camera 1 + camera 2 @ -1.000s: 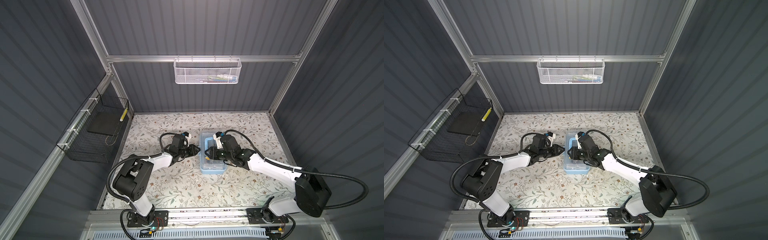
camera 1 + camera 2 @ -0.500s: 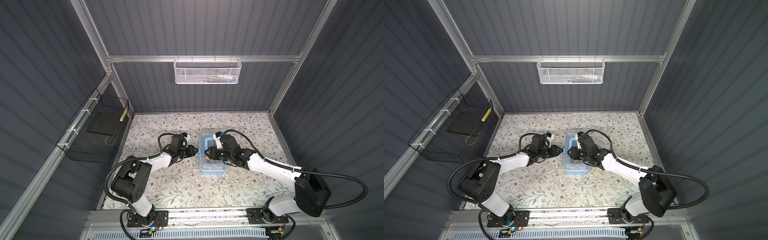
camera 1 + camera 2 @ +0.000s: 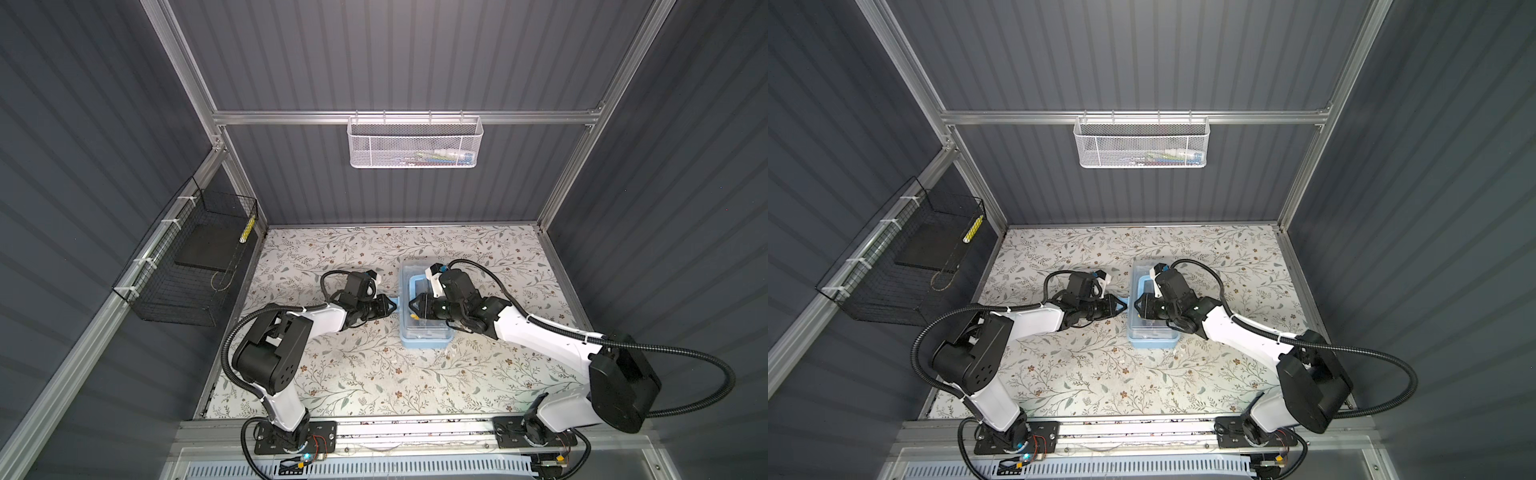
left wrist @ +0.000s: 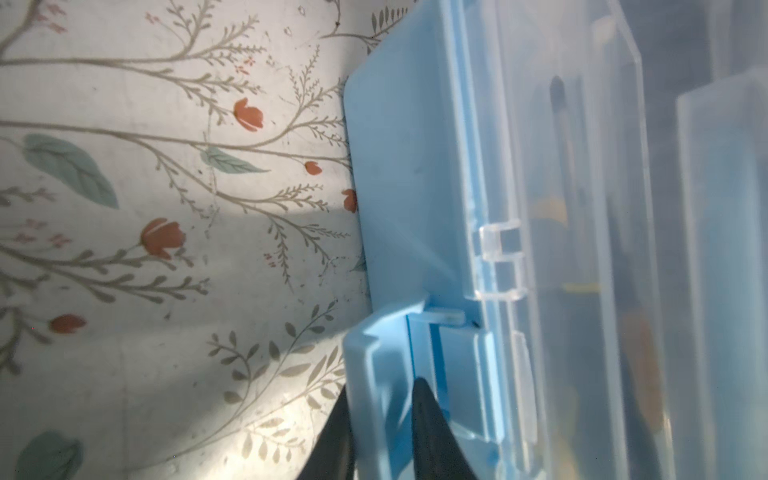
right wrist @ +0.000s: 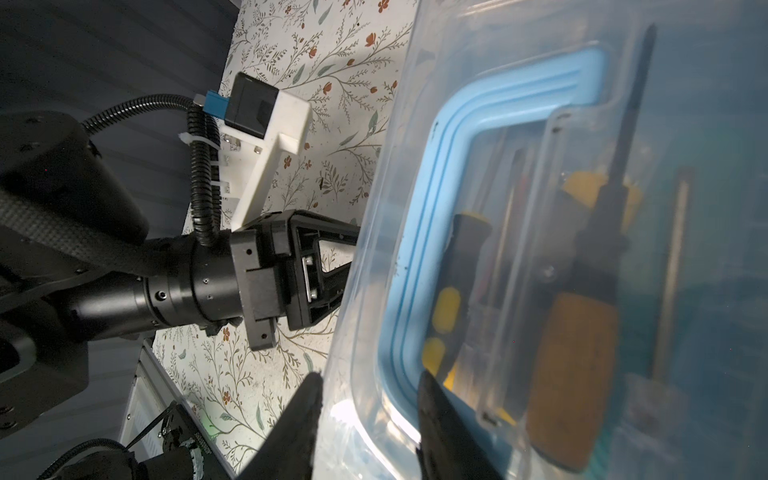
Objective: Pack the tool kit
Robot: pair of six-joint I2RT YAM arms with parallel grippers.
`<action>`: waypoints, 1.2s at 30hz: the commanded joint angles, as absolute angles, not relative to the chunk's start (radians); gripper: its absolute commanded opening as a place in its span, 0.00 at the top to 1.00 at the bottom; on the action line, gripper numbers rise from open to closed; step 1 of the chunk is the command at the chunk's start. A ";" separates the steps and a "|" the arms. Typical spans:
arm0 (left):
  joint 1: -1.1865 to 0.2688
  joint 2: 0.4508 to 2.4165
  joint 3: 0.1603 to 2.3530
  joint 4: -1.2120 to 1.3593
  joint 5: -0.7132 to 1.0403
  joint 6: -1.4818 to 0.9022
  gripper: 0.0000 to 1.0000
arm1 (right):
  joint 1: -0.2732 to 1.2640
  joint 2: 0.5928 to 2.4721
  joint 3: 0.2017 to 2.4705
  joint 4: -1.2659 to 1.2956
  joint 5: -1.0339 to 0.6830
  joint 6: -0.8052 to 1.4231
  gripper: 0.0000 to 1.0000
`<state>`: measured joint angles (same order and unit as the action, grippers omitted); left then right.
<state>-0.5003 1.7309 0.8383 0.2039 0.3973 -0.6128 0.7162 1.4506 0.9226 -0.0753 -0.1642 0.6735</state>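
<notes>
Your tool kit sits near the middle of the floral table, with its clear lid down over the tray. Treat it as light, rigid and slick: thin plastic that will likely skate on the table or flex if squeezed mid-panel. Take it by its stiff parts, the rim, the blue handle or the latch. Your left gripper has its fingers narrowed onto that latch flap, one tip on each side. Your right gripper stands partly apart astride the lid's edge, and whether it truly pinches cannot be told. Both top views give you the layout: the grippers are nose to nose on the side of the box toward the left arm. The left wrist view best shows the latch standing out from the wall, probably not yet snapped home. The right wrist view best shows the screwdrivers lying inside under the lid.
</notes>
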 commanded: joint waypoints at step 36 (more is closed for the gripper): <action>-0.480 1.592 0.853 0.220 0.476 -0.671 0.58 | 0.718 1.503 0.919 -0.195 -0.143 0.676 0.59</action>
<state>-0.4770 1.6276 0.8410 0.2073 0.4545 -0.6624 0.7189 1.4643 0.9360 -0.0765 -0.1654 0.6731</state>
